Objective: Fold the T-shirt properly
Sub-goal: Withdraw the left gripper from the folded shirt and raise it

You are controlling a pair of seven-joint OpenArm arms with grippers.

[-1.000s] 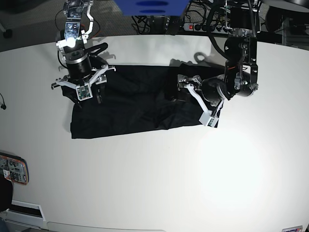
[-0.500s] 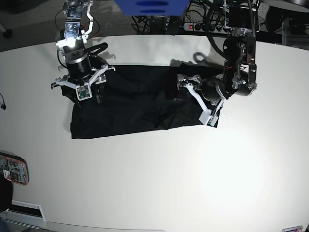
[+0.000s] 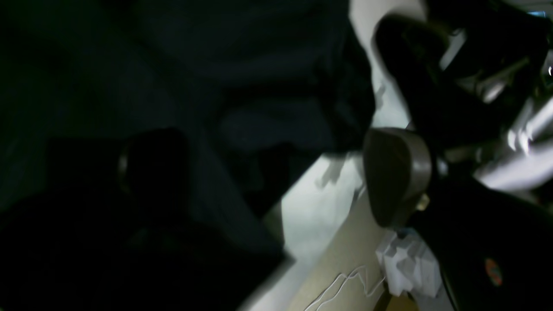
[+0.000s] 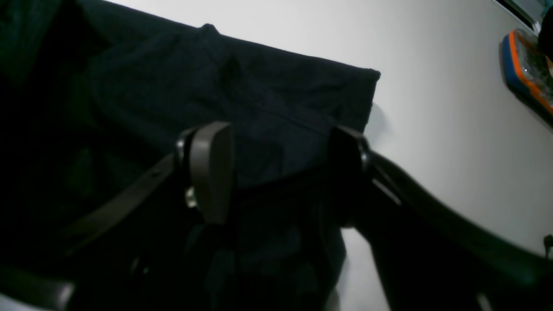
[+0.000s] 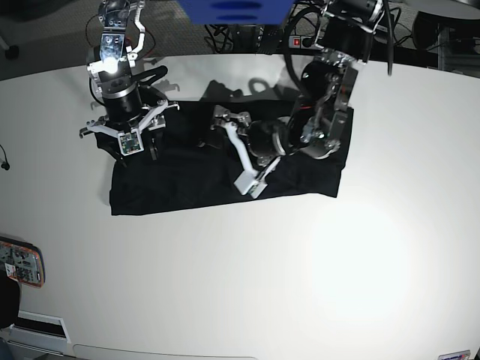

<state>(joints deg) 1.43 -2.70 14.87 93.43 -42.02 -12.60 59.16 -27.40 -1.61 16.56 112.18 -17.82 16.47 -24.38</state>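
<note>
**Both end effectors over the black T-shirt, neither gripping**

In the base view the T-shirt (image 5: 187,169) lay flat as a wide dark band on the white bench (image 5: 300,262). The left end effector (image 5: 238,150) reached across its middle, jaws spread wide and empty, probably to find a fold line. The right end effector (image 5: 126,133) hung over the shirt's other end, jaws apart.

The left wrist view was dark and blurred; one grey pad (image 3: 395,172) showed beside cloth (image 3: 242,95), clasping nothing.

In the right wrist view two pads (image 4: 211,168) stood apart, straddling the shirt's edge near a corner (image 4: 367,80), likely lined up to pinch it. An orange-rimmed object (image 4: 525,73) lay well apart.
</note>
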